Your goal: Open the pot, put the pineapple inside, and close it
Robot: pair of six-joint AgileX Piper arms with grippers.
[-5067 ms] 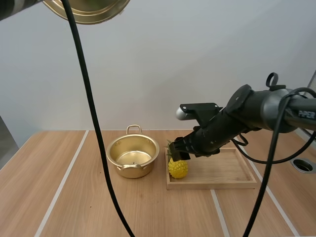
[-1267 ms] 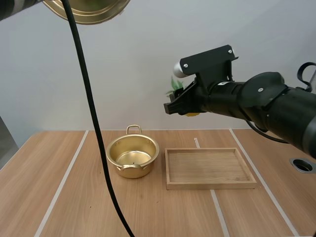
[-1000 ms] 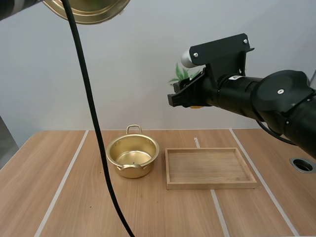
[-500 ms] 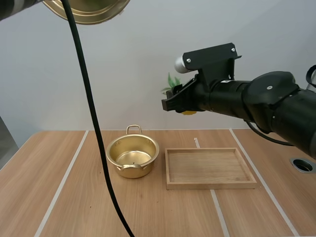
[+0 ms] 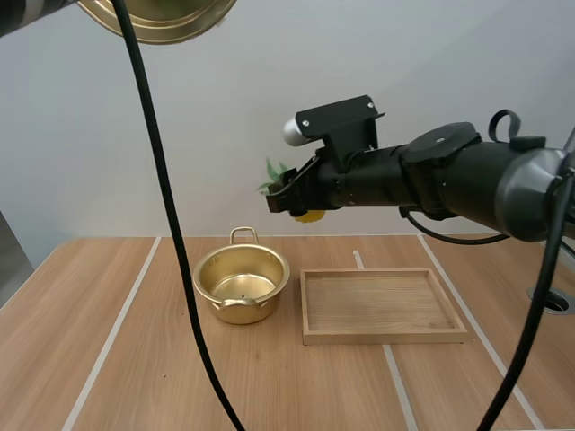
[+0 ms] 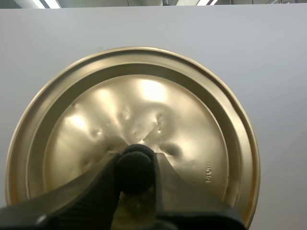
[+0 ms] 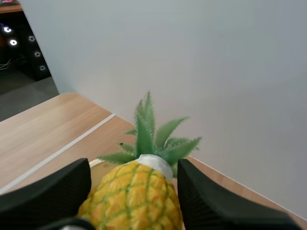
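The small yellow plastic pineapple (image 7: 136, 194) has a diamond-patterned skin, a whitish collar at its top and a tuft of spiky green leaves pointing away from our right wrist camera. Our right gripper (image 5: 287, 199) clamps it by the body, one black finger (image 7: 50, 189) on each flank, jaws fairly wide around the fruit. In the high view the pineapple hangs high above the light wooden table (image 5: 135, 359), over the stretch where the pot and the tray sit side by side. We cannot tell whether it is over the pot itself.

The round gold metal pot (image 5: 208, 296) with two loop handles stands open on the table, and its shiny inner floor shows. Just beside it, on our right, lies the shallow rectangular wooden tray (image 5: 384, 338), with its plain grained bottom showing.

The round gold metal lid (image 6: 192, 124) is held up in the air on our left, well apart from the pot. Our left gripper (image 6: 136, 173) pinches its small black knob (image 6: 136, 163) between narrow jaws. The lid's dented face is turned toward the left wrist camera.
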